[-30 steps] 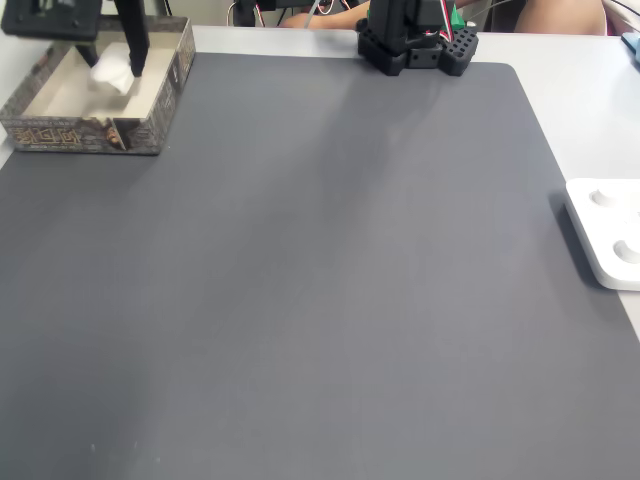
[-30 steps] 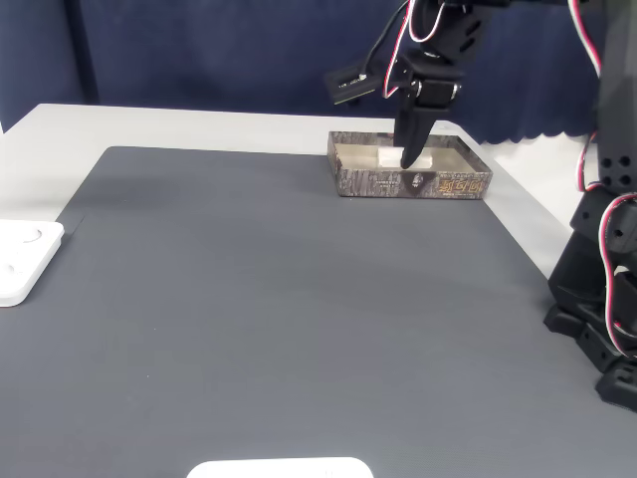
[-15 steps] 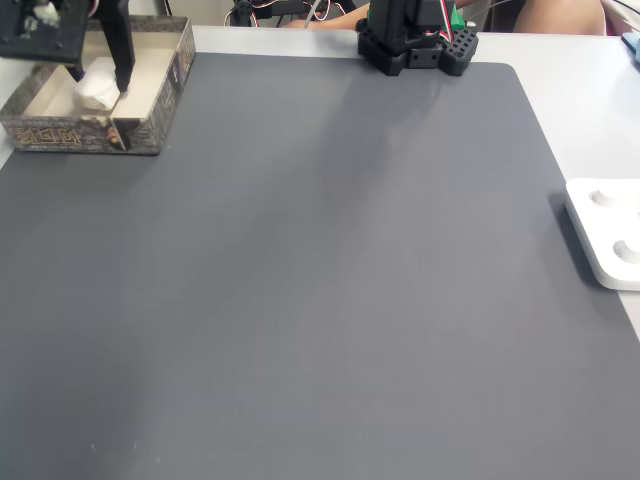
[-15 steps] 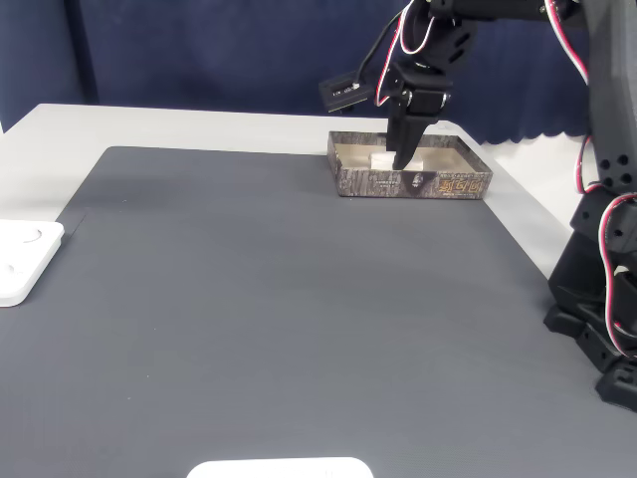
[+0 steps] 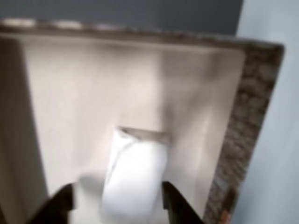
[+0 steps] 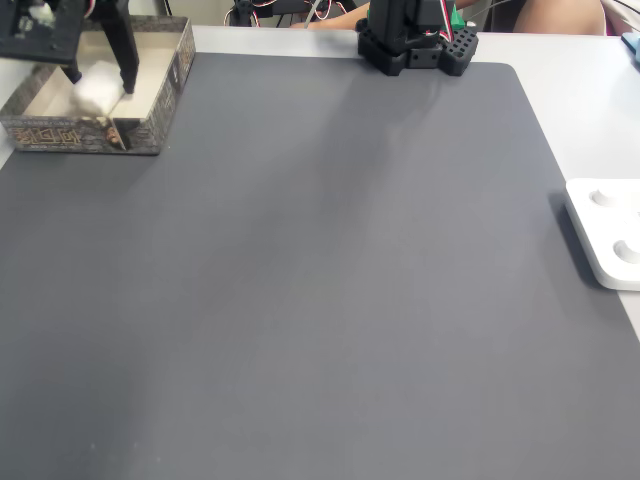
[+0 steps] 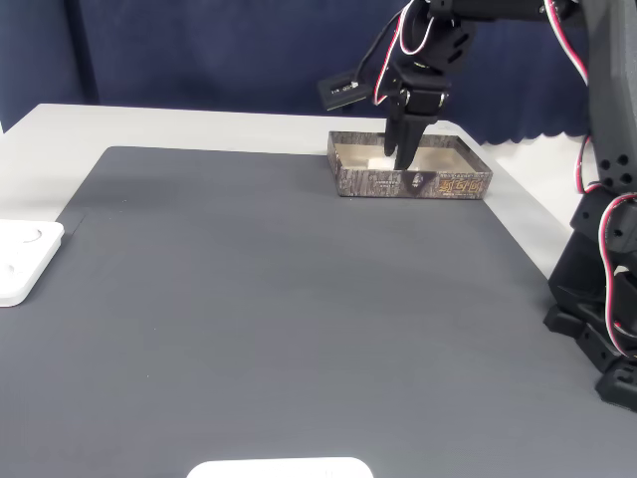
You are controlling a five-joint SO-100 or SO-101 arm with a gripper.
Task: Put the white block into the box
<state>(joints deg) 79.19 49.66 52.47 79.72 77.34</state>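
The white block (image 5: 135, 179) lies on the cream floor of the box (image 5: 243, 130), close to the camera in my gripper's view. My gripper (image 5: 119, 205) straddles it, its dark fingers (image 5: 63, 205) standing a little apart from the block's sides, so it is open. In a fixed view the box (image 6: 80, 135) sits at the mat's far left corner with the block (image 6: 93, 88) inside and the gripper (image 6: 98, 75) over it. In another fixed view the gripper (image 7: 398, 159) reaches down into the box (image 7: 413, 184), where a sliver of the block (image 7: 381, 160) shows.
A dark grey mat (image 6: 320, 280) covers the table. A flat white device (image 6: 605, 235) lies at its right edge, seen at the left (image 7: 20, 254) from the other side. The arm's black base (image 6: 415, 40) stands at the far edge. A person's arm (image 6: 560, 15) rests behind it.
The gripper moved left and lower inside the box with the block, then its fingers spread slightly, leaving the block on the box floor.
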